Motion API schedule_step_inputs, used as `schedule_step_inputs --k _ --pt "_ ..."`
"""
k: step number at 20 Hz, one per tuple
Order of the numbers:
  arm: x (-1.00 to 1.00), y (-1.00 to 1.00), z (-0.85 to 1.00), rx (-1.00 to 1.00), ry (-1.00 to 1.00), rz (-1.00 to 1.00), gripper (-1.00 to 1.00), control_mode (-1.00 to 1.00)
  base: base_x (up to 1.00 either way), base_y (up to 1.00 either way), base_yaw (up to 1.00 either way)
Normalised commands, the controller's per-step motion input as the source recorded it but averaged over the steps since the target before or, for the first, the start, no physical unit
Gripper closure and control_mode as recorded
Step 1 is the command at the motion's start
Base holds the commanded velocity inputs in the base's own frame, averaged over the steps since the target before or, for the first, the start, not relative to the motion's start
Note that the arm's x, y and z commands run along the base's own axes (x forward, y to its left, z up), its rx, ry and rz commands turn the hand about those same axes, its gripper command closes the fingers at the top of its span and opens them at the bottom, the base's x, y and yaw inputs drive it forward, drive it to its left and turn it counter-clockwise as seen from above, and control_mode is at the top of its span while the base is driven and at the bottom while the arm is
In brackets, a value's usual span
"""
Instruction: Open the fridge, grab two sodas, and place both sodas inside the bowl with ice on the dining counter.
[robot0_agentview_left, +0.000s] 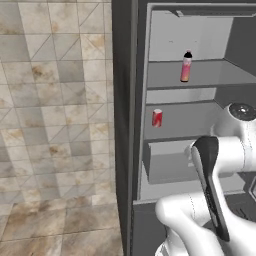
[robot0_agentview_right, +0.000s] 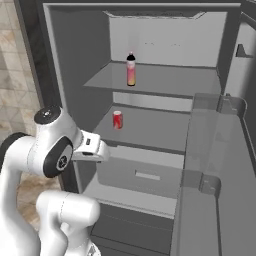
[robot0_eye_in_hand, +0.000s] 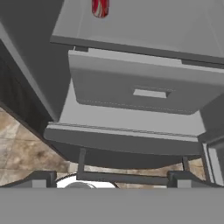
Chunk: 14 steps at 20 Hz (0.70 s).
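While the tiled floor (robot0_agentview_left: 55, 125) spreads away on the left, the fridge (robot0_agentview_left: 125, 125) stands open to its right, its pale grey inside laid bare. On the upper shelf (robot0_agentview_right: 165, 80) a pink-orange soda bottle (robot0_agentview_right: 131, 70) with a white neck and black cap stands upright — near the shelf's left side. One shelf lower, the red soda can (robot0_agentview_right: 117, 120) stands upright too, left of centre and close to the front edge. Below that shelf sits the closed drawer (robot0_eye_in_hand: 144, 89). The white arm (robot0_agentview_right: 55, 150) rises near the fridge's lower left, well apart from both sodas. On the far right the open door's clear bins (robot0_agentview_right: 215, 145) show. The pincer's opening I cannot tell — its tips are barely visible.
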Motion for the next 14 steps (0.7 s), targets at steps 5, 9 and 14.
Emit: schedule_step_inputs --k 5,9,14 --pt "0.15 -0.41 -0.17 0.15 -0.29 0.24 -1.00 -1.00 0.00 0.00 0.00" --pt "0.19 -0.10 -0.17 0.13 -0.31 0.18 -1.00 -1.00 0.00 0.00 0.00" --pt "0.35 0.02 -0.15 0.12 -0.28 0.09 -1.00 -1.00 0.00 0.00 0.00"
